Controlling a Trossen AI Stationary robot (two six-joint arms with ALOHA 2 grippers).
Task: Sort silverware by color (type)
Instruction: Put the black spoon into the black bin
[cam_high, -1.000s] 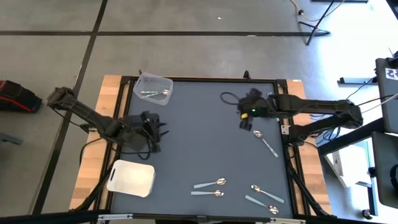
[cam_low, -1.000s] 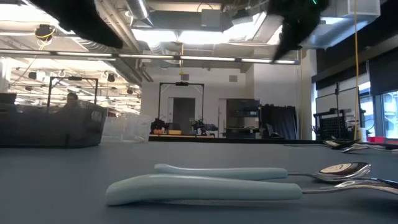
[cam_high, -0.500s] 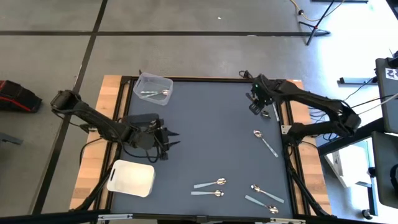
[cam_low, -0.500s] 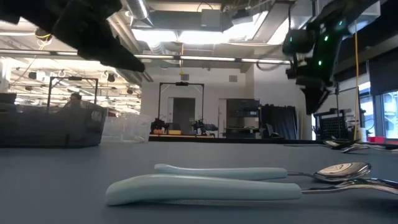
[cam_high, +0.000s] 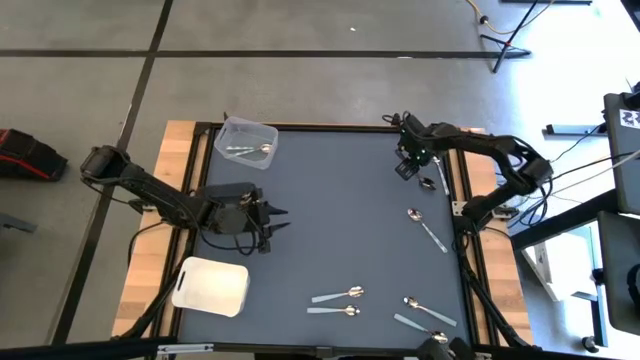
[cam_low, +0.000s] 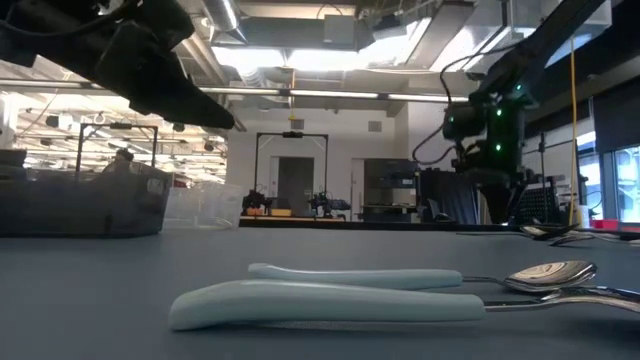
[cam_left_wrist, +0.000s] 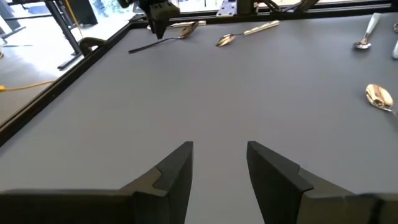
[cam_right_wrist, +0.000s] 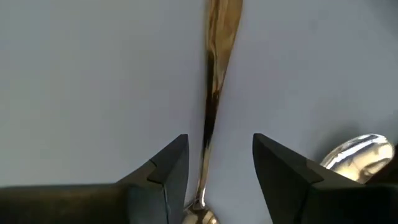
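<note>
Right claw (cam_right_wrist: 214, 163) has dropped over gold-handled spoon (cam_right_wrist: 214, 93), spread | left claw (cam_left_wrist: 219, 163) spread, idle | you grasp next.

Glossy metal spoons (cam_high: 338, 294), matt grey table (cam_high: 340, 220)

Clear tub (cam_high: 246, 141) at table's (cam_high: 340, 220) far-left corner; white tray (cam_high: 211, 286) near-left.

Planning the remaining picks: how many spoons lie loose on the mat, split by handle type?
Pale-handled spoons: 4
All-metal spoons: 3
Total: 7 loose, leaving out whatever sits in the clear tub.
</note>
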